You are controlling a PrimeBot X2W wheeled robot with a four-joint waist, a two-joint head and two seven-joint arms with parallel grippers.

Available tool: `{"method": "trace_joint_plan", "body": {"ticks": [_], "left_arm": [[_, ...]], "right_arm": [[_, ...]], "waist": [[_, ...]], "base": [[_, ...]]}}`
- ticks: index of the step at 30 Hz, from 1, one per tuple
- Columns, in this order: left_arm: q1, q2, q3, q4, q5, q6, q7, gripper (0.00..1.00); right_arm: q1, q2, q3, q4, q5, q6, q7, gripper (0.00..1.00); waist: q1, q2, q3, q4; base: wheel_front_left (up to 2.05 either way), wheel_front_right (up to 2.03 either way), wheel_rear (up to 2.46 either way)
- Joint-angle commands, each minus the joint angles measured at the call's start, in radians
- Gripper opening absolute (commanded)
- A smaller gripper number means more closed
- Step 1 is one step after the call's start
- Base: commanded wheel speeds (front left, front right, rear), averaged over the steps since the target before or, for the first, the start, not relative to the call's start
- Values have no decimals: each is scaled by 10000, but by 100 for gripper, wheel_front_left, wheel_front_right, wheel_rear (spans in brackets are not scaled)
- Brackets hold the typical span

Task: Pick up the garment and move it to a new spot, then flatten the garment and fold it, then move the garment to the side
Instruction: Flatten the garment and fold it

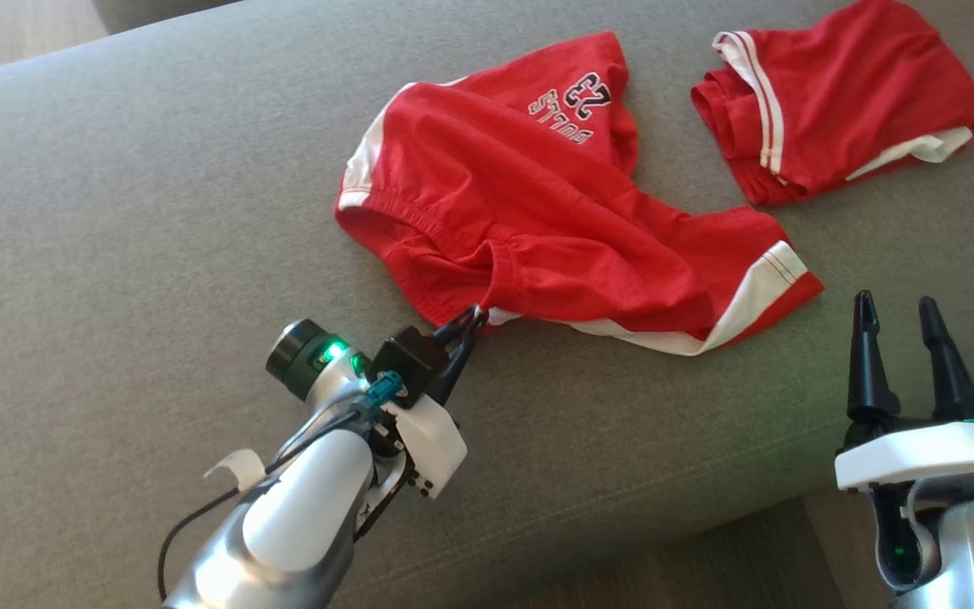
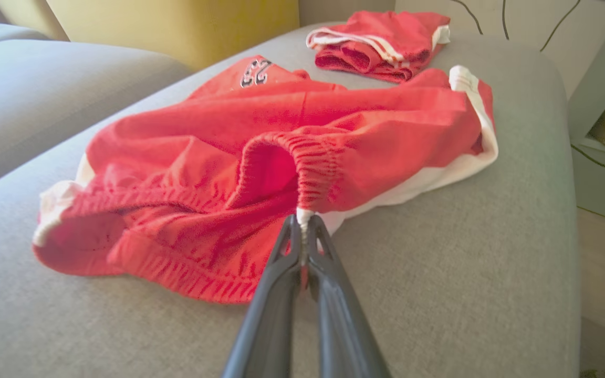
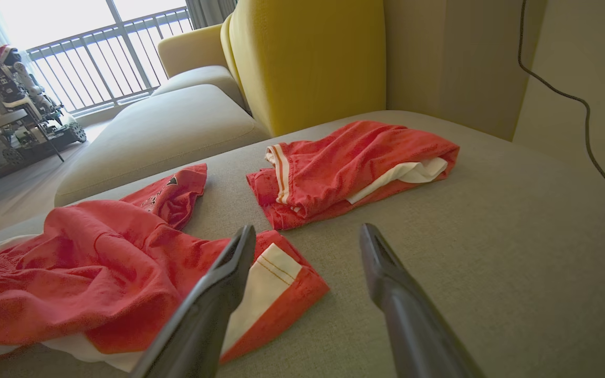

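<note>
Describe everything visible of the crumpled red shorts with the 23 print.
The red shorts lie crumpled on the grey sofa cushion, in soft-looking cloth. They have white side stripes, a gathered elastic waistband and a dark printed 23 with lettering, upside down in the head view. The left gripper is shut on the waistband's edge beside a white stripe. The open right gripper stands apart from the hem. A folded red garment lies beyond, not touching.

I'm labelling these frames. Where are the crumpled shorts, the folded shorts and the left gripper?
crumpled shorts (image 1: 538, 220), head view, red middle panel.
folded shorts (image 1: 850, 85), head view, red top layer.
left gripper (image 2: 304, 224), left wrist view, between its shut fingertips, pinching the shorts' edge.
</note>
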Motion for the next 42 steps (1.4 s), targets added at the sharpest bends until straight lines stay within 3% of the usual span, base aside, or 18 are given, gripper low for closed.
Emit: {"method": "trace_joint_plan", "body": {"ticks": [1,10,24,32,42], "left_arm": [[-211,117,405,-419,-53,83,-122,0],[554,15,1286,-1208,-1215,-106,-122,0],[1045,-144,1384,-1767,-1058,-52,-122,0],[1124,-173,1636,-1734,-939,87,-122,0],[1246,-195,1815,-1661,-870,52,-122,0]], "right_arm": [[-282,-106,191,-201,-128,-2,-95,100],[-499,-106,83,726,-547,-2,-95,100],[-1845,-106,156,3053,-1005,-2,-33,100],[-1511,-106,999,2840,-1278,-2,412,100],[-980,-106,1020,2257,-1172,-2,1017,100]], "waist": [[0,0,-60,119],[0,0,-282,738],[0,0,-181,1304],[0,0,-183,1242],[0,0,-406,1136]], "base": [[0,0,0],[0,0,0],[0,0,0],[0,0,0],[0,0,0]]}}
